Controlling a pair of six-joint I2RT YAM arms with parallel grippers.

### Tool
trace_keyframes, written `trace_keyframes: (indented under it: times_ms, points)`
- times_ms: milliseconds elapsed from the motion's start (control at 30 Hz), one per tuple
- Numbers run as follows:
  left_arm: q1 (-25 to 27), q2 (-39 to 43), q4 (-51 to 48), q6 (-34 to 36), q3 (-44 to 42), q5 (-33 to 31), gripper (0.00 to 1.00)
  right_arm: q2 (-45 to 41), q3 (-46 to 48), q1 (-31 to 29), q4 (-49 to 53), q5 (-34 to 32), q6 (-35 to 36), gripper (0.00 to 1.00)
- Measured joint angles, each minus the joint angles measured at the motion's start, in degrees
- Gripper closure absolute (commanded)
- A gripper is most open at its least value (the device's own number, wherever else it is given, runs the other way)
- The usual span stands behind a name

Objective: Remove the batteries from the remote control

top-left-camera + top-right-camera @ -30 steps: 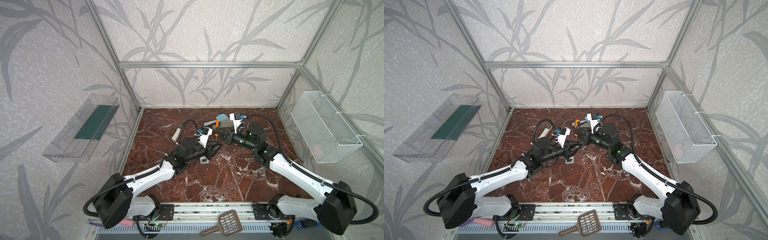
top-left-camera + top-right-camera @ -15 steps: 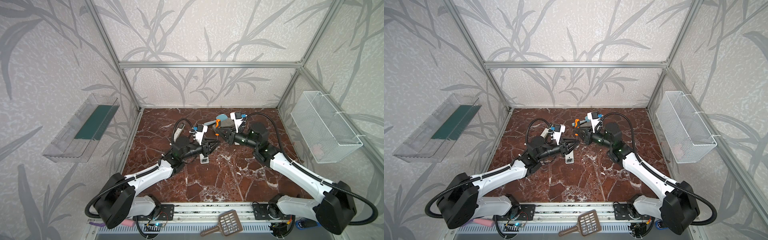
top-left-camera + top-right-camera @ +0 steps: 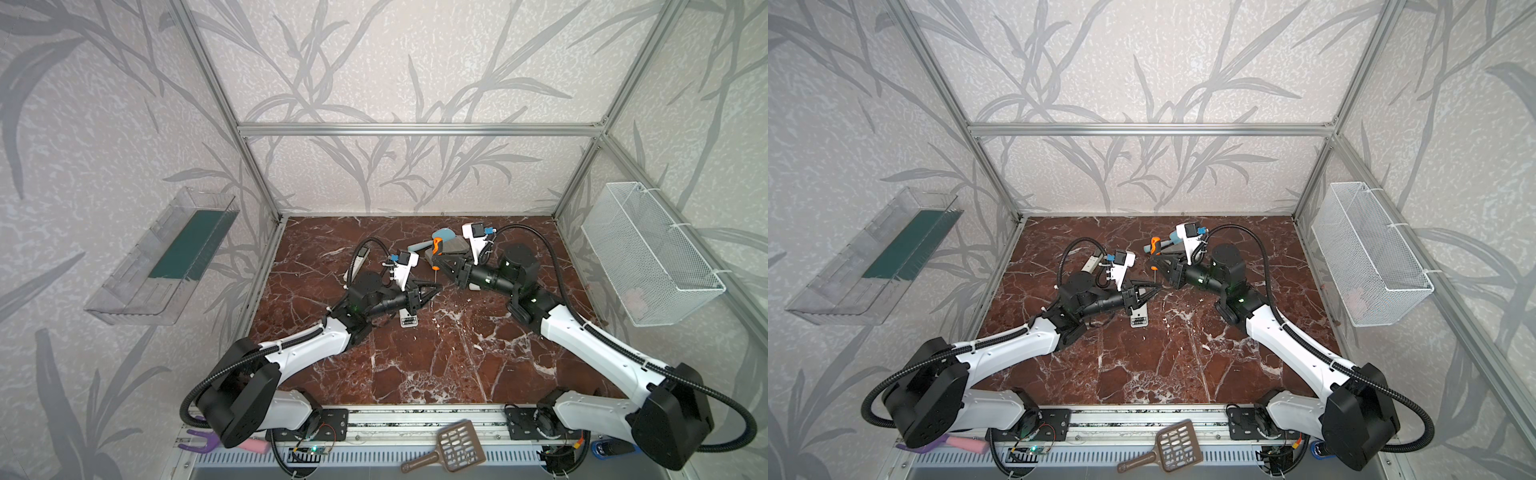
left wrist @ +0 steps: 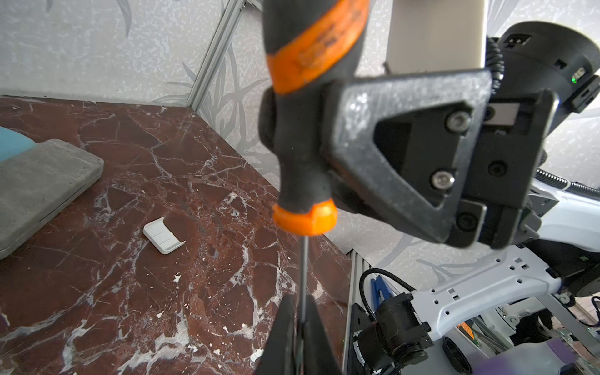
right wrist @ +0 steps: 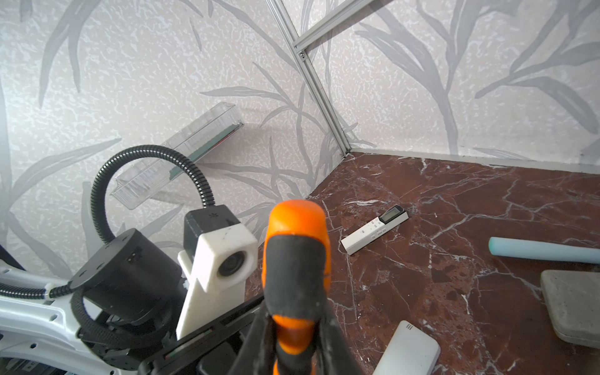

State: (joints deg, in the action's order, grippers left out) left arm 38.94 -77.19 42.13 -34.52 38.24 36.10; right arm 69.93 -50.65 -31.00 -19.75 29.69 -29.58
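Observation:
My right gripper (image 3: 441,262) (image 5: 295,328) is shut on the handle of an orange-and-black screwdriver (image 3: 435,246) (image 4: 308,130), held upright above the table. My left gripper (image 3: 436,286) (image 4: 300,311) is shut on the thin metal shaft below the orange collar. The white remote control (image 3: 408,320) (image 3: 1139,320) lies flat under the left gripper, with only its near end showing. At this size I cannot make out any batteries in it. A loose white cover (image 4: 162,235) (image 5: 409,350) lies on the marble close to the right gripper.
A grey pad (image 3: 454,246) and a light blue handle (image 5: 542,251) lie at the back. A slim white device with a display (image 5: 373,232) lies at the back left. A wire basket (image 3: 648,253) hangs on the right wall and a clear shelf (image 3: 162,266) on the left.
The right gripper has held the screwdriver almost still. The left gripper's jaws, open a second ago, have shut on the shaft.

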Motion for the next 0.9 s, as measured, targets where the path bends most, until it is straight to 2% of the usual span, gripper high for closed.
trace_keyframes:
  times_ms: [67,167,233,400,500,900]
  points:
    - [0.0,0.5,-1.2,1.1,0.0,-0.2,1.00,-0.1,0.1,0.0,0.3,0.0,-0.3,0.78]
    - [0.0,2.4,-5.7,4.0,0.2,-1.1,1.00,-0.2,0.1,0.0,0.8,-0.1,-0.8,0.50]
    - [0.0,4.1,-10.6,6.7,0.6,-2.5,1.00,-0.4,0.0,0.1,1.4,-0.6,-1.0,0.42]
    - [0.0,7.5,-26.1,15.8,5.0,-8.9,1.00,-0.7,-1.5,0.1,6.4,-2.2,-3.2,0.38]
    - [0.0,8.7,-32.1,20.3,7.0,-12.3,1.00,-0.7,-2.2,-0.2,9.4,-3.6,-5.1,0.38]
    - [2.3,9.2,-44.0,29.5,8.6,-20.2,1.00,3.8,-8.9,-3.8,15.9,-5.7,-8.3,0.37]
